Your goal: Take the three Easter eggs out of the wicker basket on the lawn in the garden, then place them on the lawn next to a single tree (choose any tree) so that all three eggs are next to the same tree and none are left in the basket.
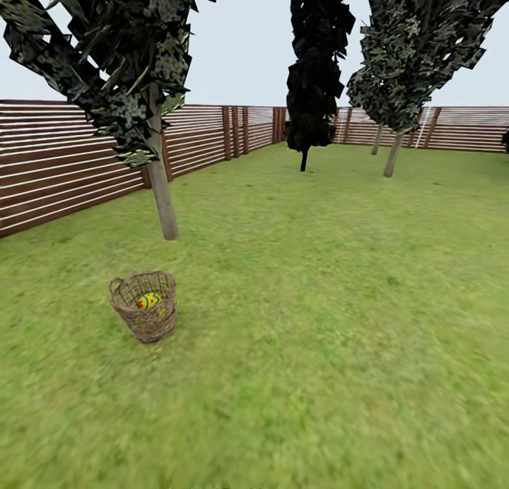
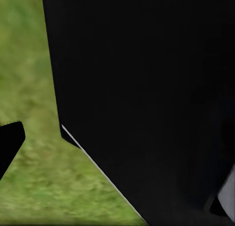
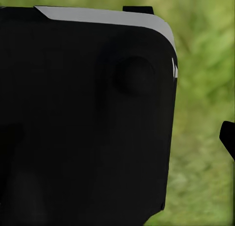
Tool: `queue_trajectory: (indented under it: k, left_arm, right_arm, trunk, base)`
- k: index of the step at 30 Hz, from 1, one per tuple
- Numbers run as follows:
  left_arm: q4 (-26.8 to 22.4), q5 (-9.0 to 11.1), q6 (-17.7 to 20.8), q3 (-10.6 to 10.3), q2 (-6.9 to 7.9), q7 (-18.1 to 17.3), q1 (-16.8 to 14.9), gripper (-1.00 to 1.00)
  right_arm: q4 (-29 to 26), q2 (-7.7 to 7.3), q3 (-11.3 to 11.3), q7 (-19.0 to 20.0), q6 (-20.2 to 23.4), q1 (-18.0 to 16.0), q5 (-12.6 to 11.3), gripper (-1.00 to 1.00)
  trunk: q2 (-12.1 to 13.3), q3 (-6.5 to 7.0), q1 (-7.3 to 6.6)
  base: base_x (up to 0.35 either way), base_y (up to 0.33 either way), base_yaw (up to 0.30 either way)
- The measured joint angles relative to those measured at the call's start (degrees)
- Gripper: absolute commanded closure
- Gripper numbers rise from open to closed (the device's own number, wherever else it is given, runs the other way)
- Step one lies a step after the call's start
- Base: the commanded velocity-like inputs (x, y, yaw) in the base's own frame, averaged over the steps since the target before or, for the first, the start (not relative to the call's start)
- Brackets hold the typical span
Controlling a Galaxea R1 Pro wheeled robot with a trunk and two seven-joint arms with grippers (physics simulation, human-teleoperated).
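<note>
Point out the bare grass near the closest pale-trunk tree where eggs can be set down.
Open lawn lies to the right of the nearest tree, and a smaller strip sits between its trunk and the wicker basket. Behind the trunk it is tighter, with the fence close. An Easter egg shows inside the basket.

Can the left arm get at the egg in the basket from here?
Probably not yet. The wicker basket with the Easter egg stands well ahead on the lawn by the tree; drive closer first.
</note>
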Motion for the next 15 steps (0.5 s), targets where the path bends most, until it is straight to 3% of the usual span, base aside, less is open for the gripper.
queue_trajectory:
  k: [15]
  left_arm:
    - [0.00,0.00,0.00,0.00,0.00,0.01,0.00,-1.00]
  right_arm:
    - [0.00,0.00,0.00,0.00,-0.09,0.00,0.02,-1.00]
  trunk:
    - [0.00,-1.06,0.00]
  base:
    - [0.000,0.000,0.204]
